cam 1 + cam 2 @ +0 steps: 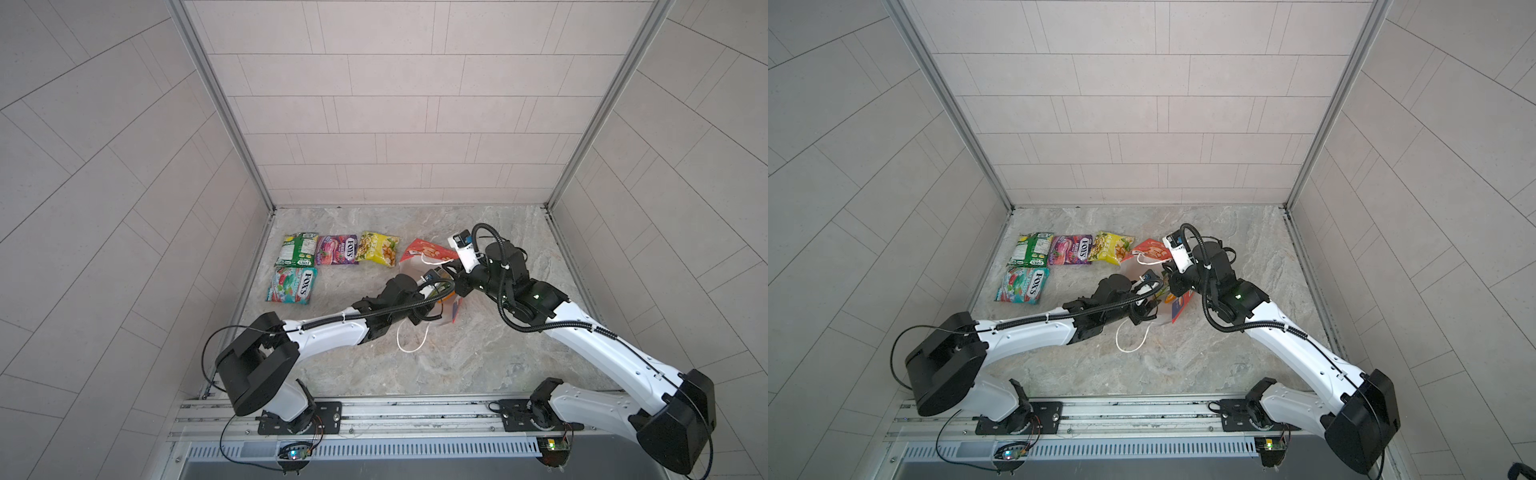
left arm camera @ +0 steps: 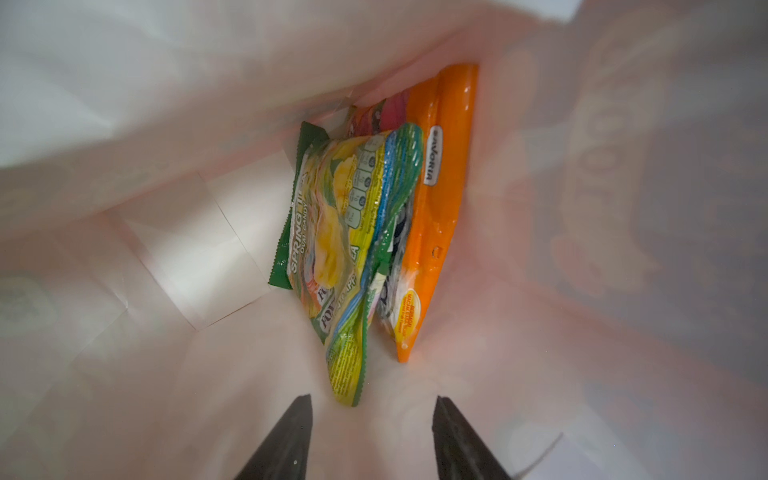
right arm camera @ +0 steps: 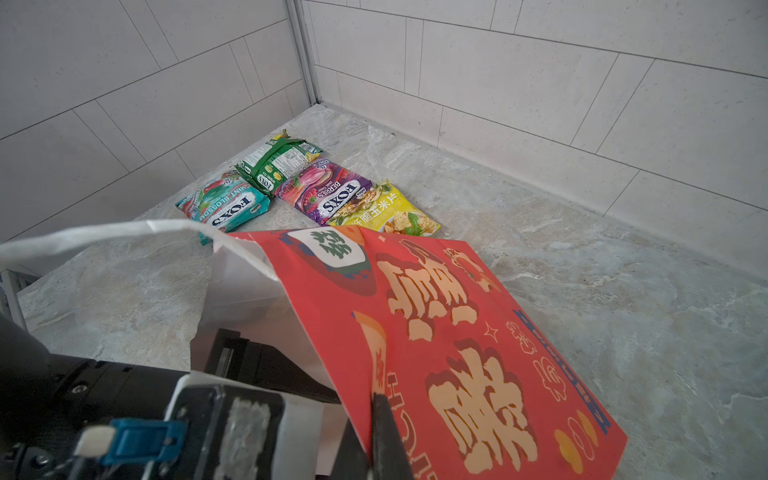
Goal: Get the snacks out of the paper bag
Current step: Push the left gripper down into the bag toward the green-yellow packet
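While the paper bag point(image 1: 424, 249) lies tipped over on the table point(image 1: 457, 374), right of the middle and toward the far edge, both top views show its mouth turned toward the left arm. That arm stretches low and nearly straight, and the left gripper point(image 1: 441, 291) is inside the mouth, where its fingers are hidden. The right gripper point(image 1: 457, 286) comes in from the right with its wrist bent downward, meeting the bag's upper wall. By the far left corner a green packet point(image 1: 296, 249), purple packet point(image 1: 336, 249) and yellow packet point(image 1: 377, 248) lie in a row, with a teal packet point(image 1: 292, 285) just nearer than the green one.

From the left wrist, the left gripper point(image 2: 372, 398) stands spread and empty inside the white interior. Just ahead of its fingertips point(image 2: 305, 403) is a yellow-green packet point(image 2: 349, 232), overlapping an orange packet point(image 2: 440, 187).

From the right wrist, the right gripper point(image 3: 370, 449) is clenched on the bag's red wall, holding it up, and a white cord handle point(image 3: 104, 237) arcs away from the rim.
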{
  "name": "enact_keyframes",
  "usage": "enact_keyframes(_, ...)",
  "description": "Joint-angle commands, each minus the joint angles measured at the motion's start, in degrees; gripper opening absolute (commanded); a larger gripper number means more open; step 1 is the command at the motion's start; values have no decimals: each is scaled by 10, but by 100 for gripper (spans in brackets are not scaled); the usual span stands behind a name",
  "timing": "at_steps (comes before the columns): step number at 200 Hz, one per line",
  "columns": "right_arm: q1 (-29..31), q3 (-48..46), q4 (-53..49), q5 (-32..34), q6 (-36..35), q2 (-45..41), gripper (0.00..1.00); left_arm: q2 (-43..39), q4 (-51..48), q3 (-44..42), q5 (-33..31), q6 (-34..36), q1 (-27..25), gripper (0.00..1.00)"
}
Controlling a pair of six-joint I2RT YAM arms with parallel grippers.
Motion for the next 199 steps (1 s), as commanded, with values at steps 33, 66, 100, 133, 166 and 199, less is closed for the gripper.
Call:
enact_keyframes(33,-4,2,25,-19,6,-21,0,48,31,44,-35,3,-1,55)
enact_keyframes(66,-4,-1,32,-23,11,-21,0,70,35,57,-39,11,-1,58)
enact_keyframes(100,-4,-4,35,-24,12,-21,0,93,45,65,-37,10,-1,57)
enact_keyframes(133,-5,-6,37,-23,11,-22,0,110,50,71,-26,9,-1,57)
enact_keyframes(166,-5,-10,43,-26,13,-20,0,129,55,79,-29,9,-1,52)
enact_keyframes(199,-7,-13,45,-29,15,-22,0,144,59,84,-36,14,-1,41)
